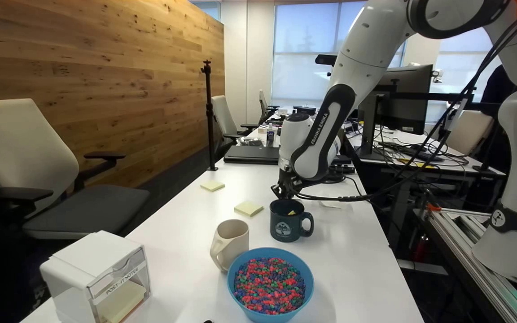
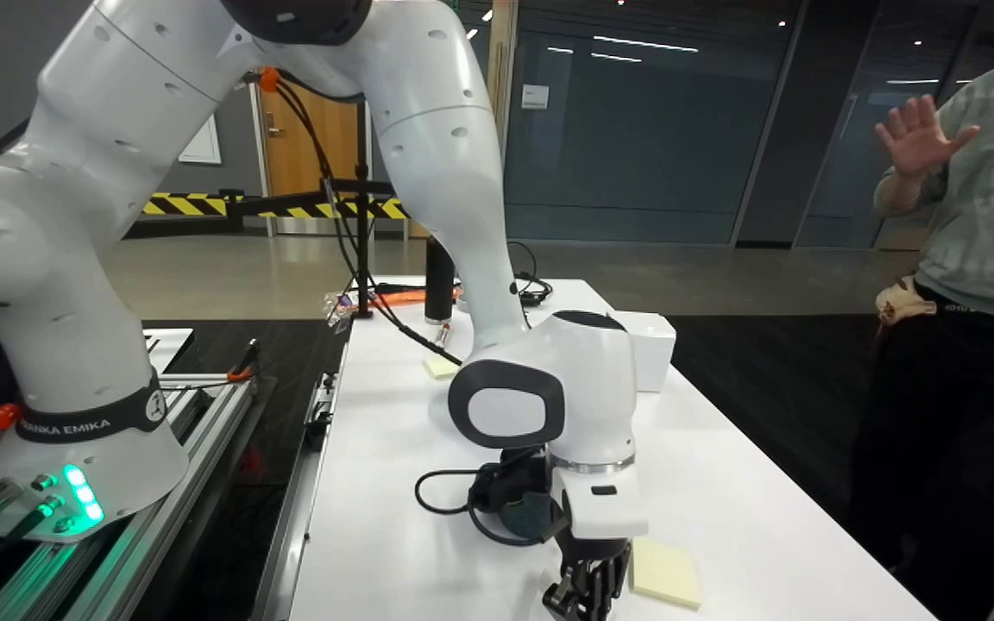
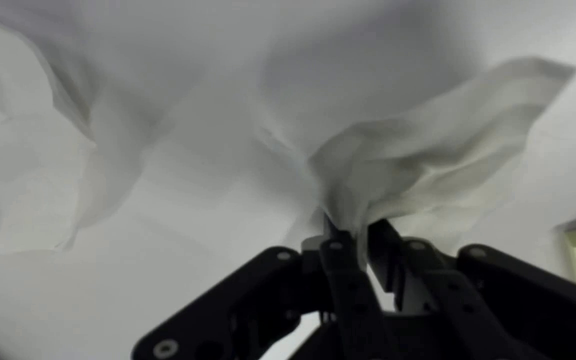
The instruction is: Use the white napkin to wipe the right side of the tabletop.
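Note:
The glossy white tabletop (image 1: 352,269) runs away lengthwise; it also shows in an exterior view (image 2: 402,448) and fills the wrist view's background. My gripper (image 3: 360,227) points down and is shut on the crumpled white napkin (image 3: 428,150), which spreads out from the fingertips just over or on the table; contact is unclear. A second white crumpled paper (image 3: 28,165) lies apart at the left of the wrist view. In an exterior view the gripper (image 1: 285,193) is just behind the dark mug (image 1: 285,226), which hides its tips. The gripper (image 2: 588,591) is also low in an exterior view.
Pale yellow note pads (image 1: 248,208) (image 2: 665,572) lie near the gripper. A beige mug (image 1: 231,240), a blue bowl (image 1: 305,278) of coloured bits and a white note box (image 1: 90,255) stand nearer. A dark laptop (image 1: 254,154) and a black pole (image 1: 210,116) stand farther along. A person (image 2: 989,190) stands beside the table.

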Tool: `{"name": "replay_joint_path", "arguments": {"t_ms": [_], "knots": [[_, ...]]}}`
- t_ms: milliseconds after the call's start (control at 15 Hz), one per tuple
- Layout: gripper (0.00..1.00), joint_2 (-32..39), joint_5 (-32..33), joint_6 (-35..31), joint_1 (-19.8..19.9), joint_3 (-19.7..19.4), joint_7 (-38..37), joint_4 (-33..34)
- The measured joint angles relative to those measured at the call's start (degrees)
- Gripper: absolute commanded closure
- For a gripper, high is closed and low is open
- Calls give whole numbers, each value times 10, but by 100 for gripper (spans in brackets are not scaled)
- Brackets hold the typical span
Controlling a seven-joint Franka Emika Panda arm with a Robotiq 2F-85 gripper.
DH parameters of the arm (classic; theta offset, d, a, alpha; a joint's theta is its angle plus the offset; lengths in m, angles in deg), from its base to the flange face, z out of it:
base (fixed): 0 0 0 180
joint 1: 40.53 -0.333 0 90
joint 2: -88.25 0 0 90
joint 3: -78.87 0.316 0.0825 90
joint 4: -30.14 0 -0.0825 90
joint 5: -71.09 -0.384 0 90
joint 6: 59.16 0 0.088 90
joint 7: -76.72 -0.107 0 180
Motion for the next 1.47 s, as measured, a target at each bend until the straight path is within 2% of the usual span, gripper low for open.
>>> {"name": "replay_joint_path", "arguments": {"t_ms": [467,733,1000,1200,1467], "knots": [[2,-34,1,0,-11,-25,0,-31],[0,-66,12,0,-30,-54,5,-48],[0,-133,65,-5,-52,-75,62,-68],[0,-193,101,-4,-62,-68,102,-84],[0,-258,104,9,-72,-35,155,-107]]}}
